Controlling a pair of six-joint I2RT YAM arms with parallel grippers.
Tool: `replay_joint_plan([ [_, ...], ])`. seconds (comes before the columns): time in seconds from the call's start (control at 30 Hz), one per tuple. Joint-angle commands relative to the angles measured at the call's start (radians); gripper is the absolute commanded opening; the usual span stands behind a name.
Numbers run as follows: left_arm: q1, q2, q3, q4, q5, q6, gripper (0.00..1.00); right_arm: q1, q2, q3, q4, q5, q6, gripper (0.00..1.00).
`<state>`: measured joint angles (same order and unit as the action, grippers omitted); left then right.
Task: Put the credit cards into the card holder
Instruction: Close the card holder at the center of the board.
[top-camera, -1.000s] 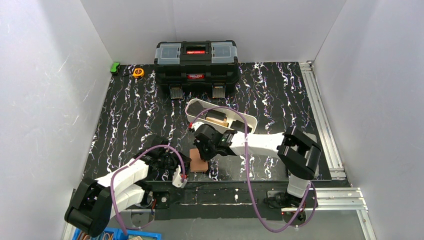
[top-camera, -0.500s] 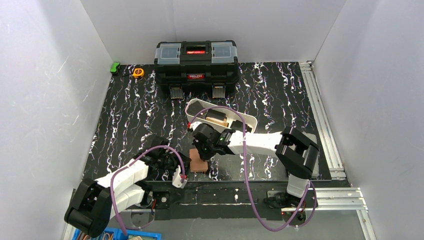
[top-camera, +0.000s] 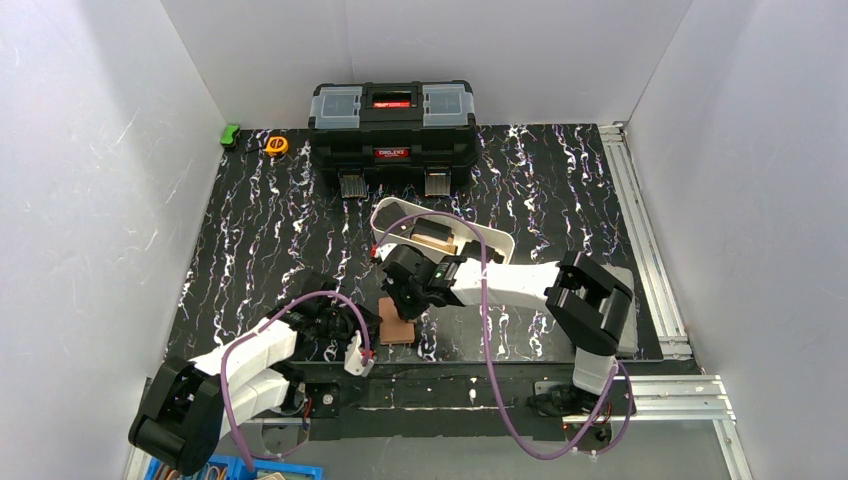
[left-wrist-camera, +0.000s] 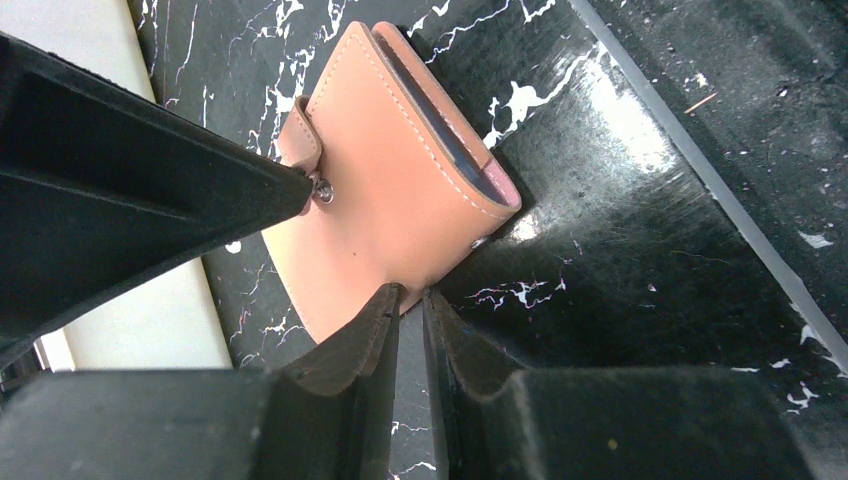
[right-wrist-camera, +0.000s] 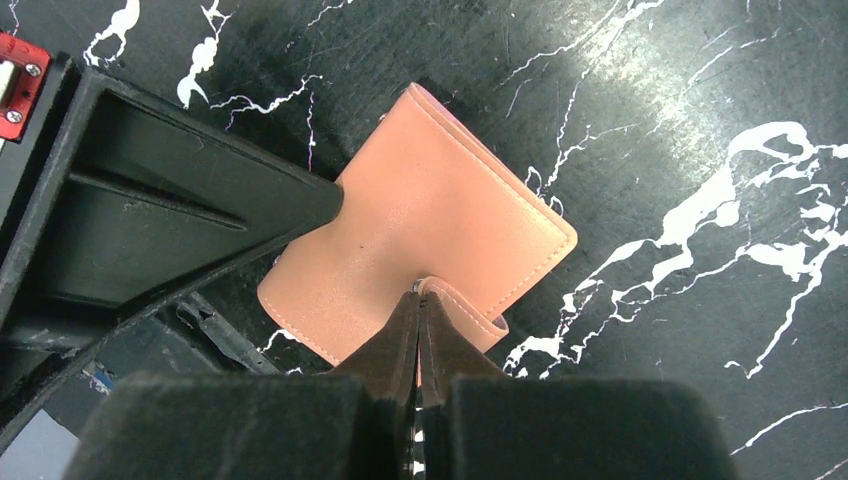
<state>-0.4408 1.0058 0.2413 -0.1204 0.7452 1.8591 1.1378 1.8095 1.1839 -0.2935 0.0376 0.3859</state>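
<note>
The card holder (top-camera: 398, 329), a tan-pink leather wallet, lies folded near the table's front edge. In the left wrist view the card holder (left-wrist-camera: 390, 200) shows a dark lining along its open edge. My left gripper (left-wrist-camera: 408, 295) pinches its near edge, jaws almost together. From the far side my right gripper (right-wrist-camera: 418, 288) comes down shut. Its tips press at the metal snap where the small snap tab (right-wrist-camera: 472, 315) curls up from the card holder (right-wrist-camera: 430, 215). No credit cards show in any view.
A long white oval tray (top-camera: 497, 243) with dark and tan objects stands just behind the right gripper. A black toolbox (top-camera: 392, 125) sits at the back. A yellow tape measure (top-camera: 277, 145) and a green object (top-camera: 231, 134) lie at the back left.
The right arm has shifted slightly to the left and away over the wallet. The left arm and the card holder have not visibly moved.
</note>
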Motion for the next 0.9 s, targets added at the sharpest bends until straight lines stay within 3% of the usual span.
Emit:
replay_joint_plan([
  [0.0, -0.006, 0.001, -0.02, -0.046, 0.021, 0.0, 0.15, 0.015, 0.054, 0.034, 0.011, -0.067, -0.003, 0.01],
  [0.13, -0.007, 0.002, -0.019, -0.045, 0.024, 0.0, 0.15, 0.023, 0.07, 0.052, 0.0, -0.064, -0.006, 0.01],
  [0.27, -0.007, 0.002, -0.017, -0.043, 0.023, -0.001, 0.15, 0.032, 0.083, 0.063, -0.007, -0.066, -0.01, 0.18],
  [0.4, -0.007, 0.003, -0.019, -0.044, 0.02, -0.001, 0.15, 0.04, 0.084, 0.063, -0.01, -0.064, -0.014, 0.25],
  [0.87, -0.007, -0.002, -0.023, -0.044, 0.019, -0.003, 0.15, 0.041, 0.031, -0.022, 0.07, -0.015, 0.027, 0.24],
])
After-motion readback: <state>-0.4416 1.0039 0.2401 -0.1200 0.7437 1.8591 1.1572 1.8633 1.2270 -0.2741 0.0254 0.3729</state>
